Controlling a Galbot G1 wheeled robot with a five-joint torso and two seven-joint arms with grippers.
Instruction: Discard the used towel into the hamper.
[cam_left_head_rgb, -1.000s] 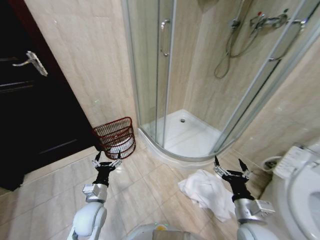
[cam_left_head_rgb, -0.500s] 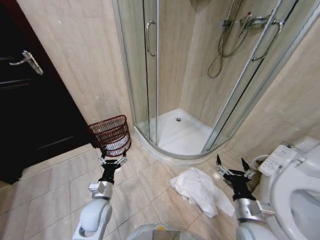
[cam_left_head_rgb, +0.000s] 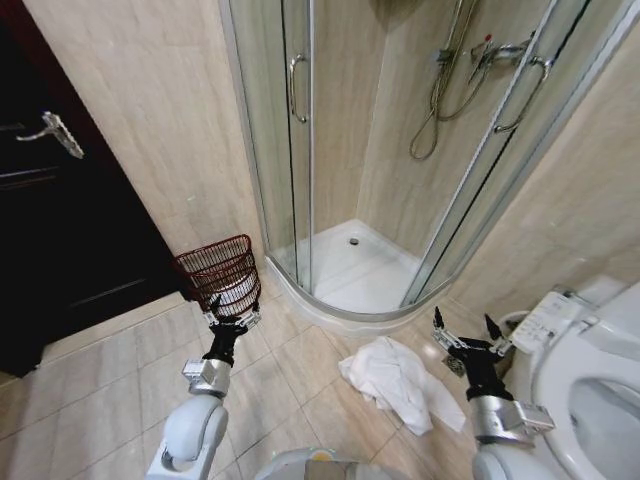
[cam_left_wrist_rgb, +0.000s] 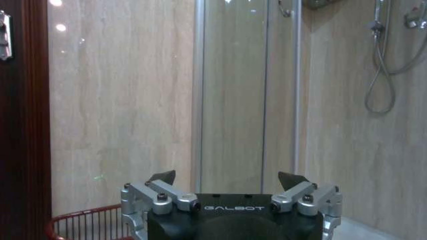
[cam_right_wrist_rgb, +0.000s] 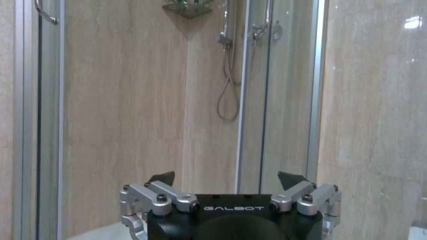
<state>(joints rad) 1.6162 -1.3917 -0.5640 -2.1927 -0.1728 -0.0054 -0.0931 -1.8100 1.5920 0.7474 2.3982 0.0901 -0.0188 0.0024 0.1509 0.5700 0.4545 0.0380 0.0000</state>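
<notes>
Two grippers hang empty with jaws spread — our left gripper (cam_left_head_rgb: 229, 318) near the hamper (cam_left_head_rgb: 220, 276) by the wall, our right gripper (cam_left_head_rgb: 466, 338) just beside the towel (cam_left_head_rgb: 390, 378) crumpled on the floor tiles (cam_left_head_rgb: 100, 395). We judge pickup not begun — next, lower the right onto the towel.

Glass shower cabin (cam_left_head_rgb: 350, 200), toilet (cam_left_head_rgb: 590, 370), dark door (cam_left_head_rgb: 60, 200) on tiled floor (cam_left_head_rgb: 100, 390)
</notes>
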